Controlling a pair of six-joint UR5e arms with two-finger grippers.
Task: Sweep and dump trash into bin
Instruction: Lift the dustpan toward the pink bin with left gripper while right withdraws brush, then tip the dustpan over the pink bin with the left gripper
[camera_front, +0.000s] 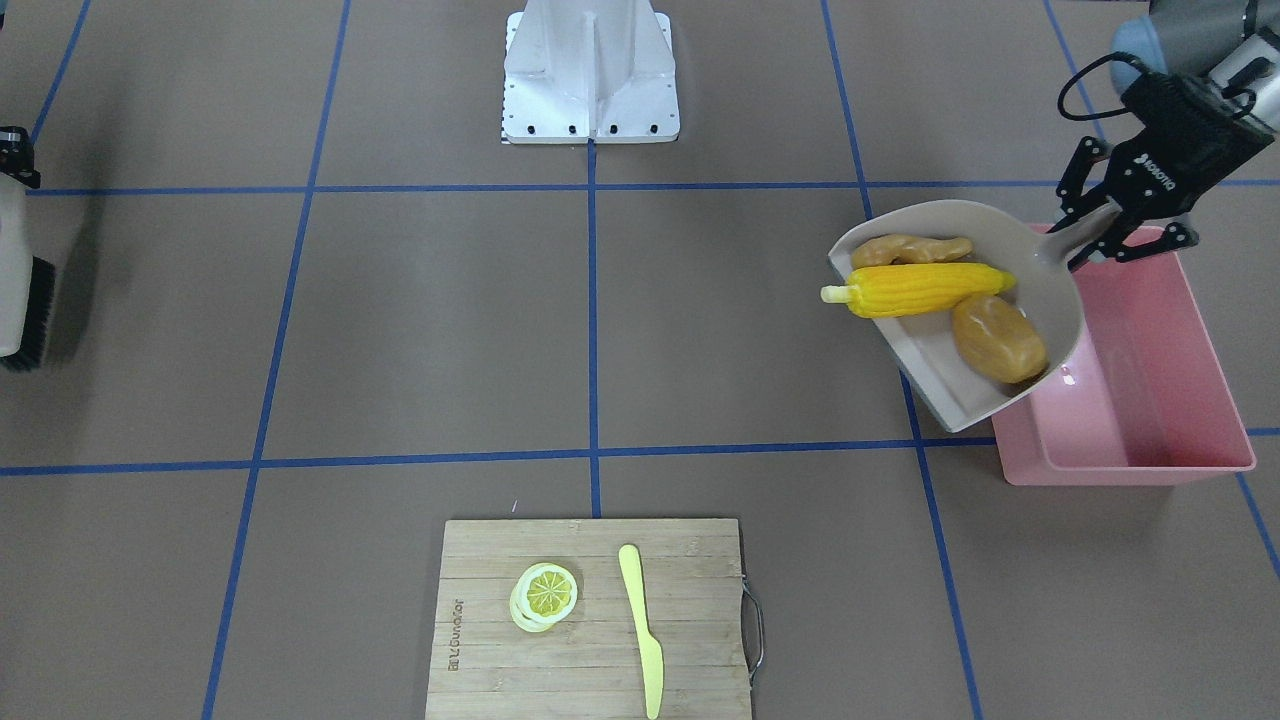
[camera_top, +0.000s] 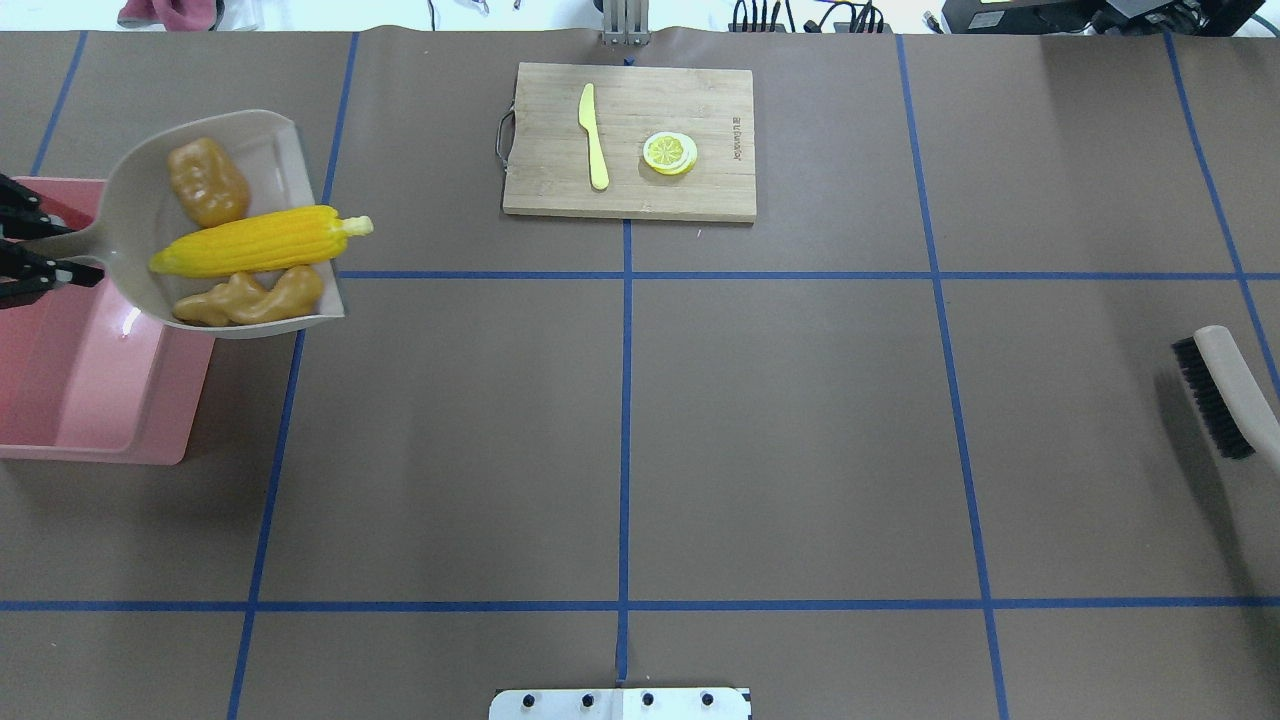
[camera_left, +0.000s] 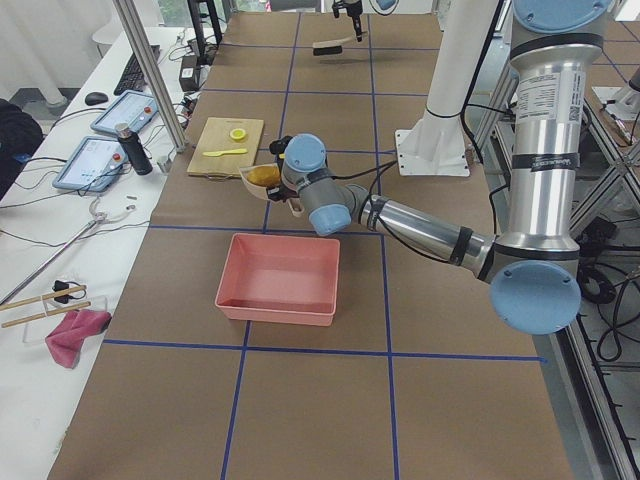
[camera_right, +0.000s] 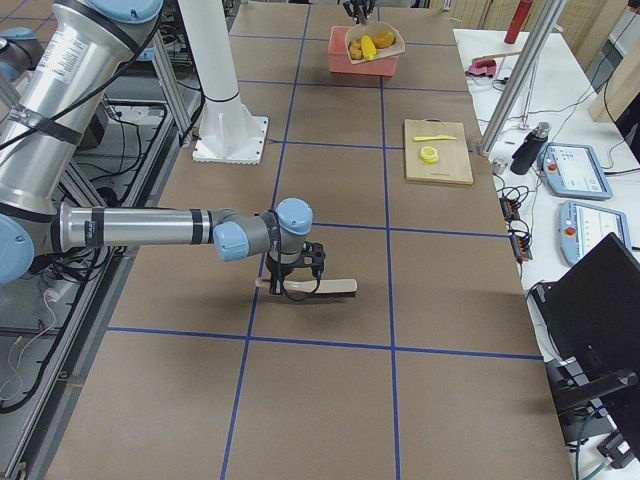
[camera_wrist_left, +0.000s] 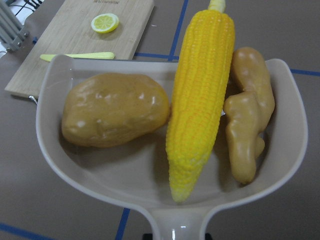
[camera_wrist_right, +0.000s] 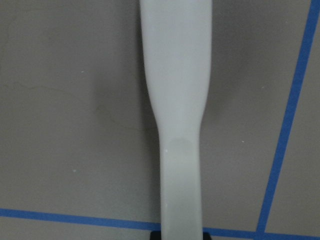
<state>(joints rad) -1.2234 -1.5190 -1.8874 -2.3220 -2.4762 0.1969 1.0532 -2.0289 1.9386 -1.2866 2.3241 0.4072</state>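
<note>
Corn (camera_front: 925, 288), ginger (camera_front: 920, 248), potato (camera_front: 998, 338) (in dustpan (camera_front: 925, 348)) — by pink bin (camera_front: 1110, 468).

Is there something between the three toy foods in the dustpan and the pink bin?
Nothing visible. The left gripper holds the dustpan, with corn, ginger and potato, by the open bin.

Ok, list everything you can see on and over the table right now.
dustpan: one, beige, lifted next to the bin
corn cob: one, yellow, in the dustpan
ginger root: one, tan, in the dustpan
potato: one, orange-brown, in the dustpan
bin: one, pink, robot's left end, empty
cutting board: one, wooden, far middle
lemon slice: one, yellow, on the board
knife: one, pale yellow, on the board
brush: one, beige, black bristles, held up on the right
robot base: one, white, near edge
left gripper: one, black, shut on the dustpan handle
right gripper: one, black, shut on the brush
</note>
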